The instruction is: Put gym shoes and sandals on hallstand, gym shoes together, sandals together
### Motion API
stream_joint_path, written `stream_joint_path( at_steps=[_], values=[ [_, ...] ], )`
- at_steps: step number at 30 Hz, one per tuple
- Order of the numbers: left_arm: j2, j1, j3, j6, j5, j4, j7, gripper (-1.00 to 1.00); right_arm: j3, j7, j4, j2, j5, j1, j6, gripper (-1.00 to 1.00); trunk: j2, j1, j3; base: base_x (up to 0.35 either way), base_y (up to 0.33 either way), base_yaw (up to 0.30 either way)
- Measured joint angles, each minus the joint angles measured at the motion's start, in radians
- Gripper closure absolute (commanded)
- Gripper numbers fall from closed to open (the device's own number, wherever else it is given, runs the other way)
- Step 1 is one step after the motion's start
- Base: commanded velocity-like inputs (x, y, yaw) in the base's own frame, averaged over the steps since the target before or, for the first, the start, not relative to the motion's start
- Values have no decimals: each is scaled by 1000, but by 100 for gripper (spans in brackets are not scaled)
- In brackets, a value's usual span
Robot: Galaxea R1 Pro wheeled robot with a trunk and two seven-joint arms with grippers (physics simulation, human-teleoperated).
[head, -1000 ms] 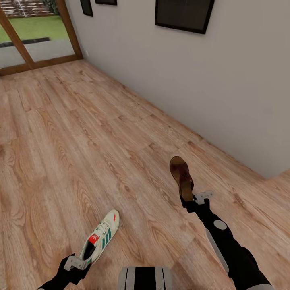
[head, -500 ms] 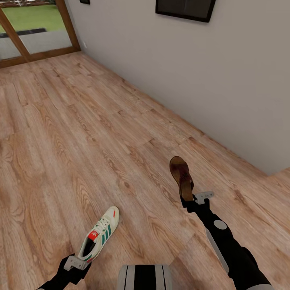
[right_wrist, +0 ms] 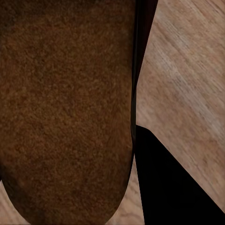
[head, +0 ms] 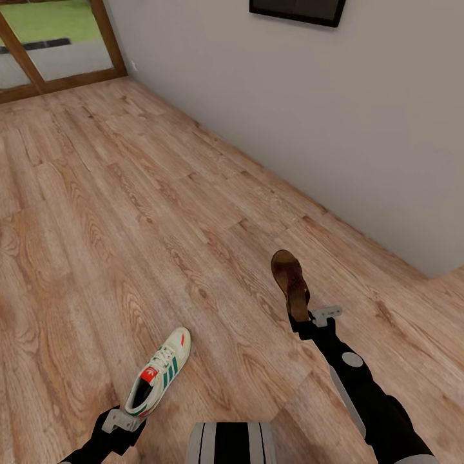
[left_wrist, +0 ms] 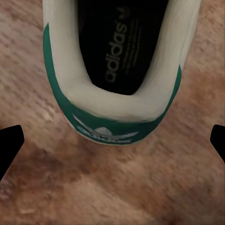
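One white gym shoe (head: 160,372) with green stripes lies on the wood corridor floor (head: 129,193), toe pointing away from me. My left gripper (head: 122,419) is open just behind its heel. In the left wrist view the green heel (left_wrist: 112,112) sits between and beyond the wide-apart fingers (left_wrist: 9,145), untouched. My right gripper (head: 303,322) is shut on a dark-brown sandal (head: 290,283), held up off the floor. Its brown surface (right_wrist: 65,108) lies against one black finger (right_wrist: 173,187). The hallstand, the other gym shoe and the other sandal are out of view.
A grey wall (head: 322,129) runs diagonally along the right, with a dark picture frame (head: 296,9) high on it. A wood-framed glass door (head: 58,58) stands at the far left. My base (head: 232,443) shows at the bottom edge. Bare planks stretch ahead and left.
The whole view has shifted, so the camera moved. The floor and gym shoe slid slightly away from my left gripper. The sandal stayed fixed in my right gripper.
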Motion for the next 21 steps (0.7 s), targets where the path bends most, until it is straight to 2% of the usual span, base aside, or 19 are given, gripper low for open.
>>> stream_joint_path(
  at_steps=[8,16,21],
  values=[
    [0,0,0,1,0,0,0,-100,0,0,0,0,0,0,0,100,0,0,0,16,0,0],
    [0,0,0,1,0,0,0,-100,0,0,0,0,0,0,0,100,0,0,0,214,0,0],
    [-1,0,0,1,-1,1,0,-100,0,0,0,0,0,0,0,100,0,0,0,90,0,0]
  ],
)
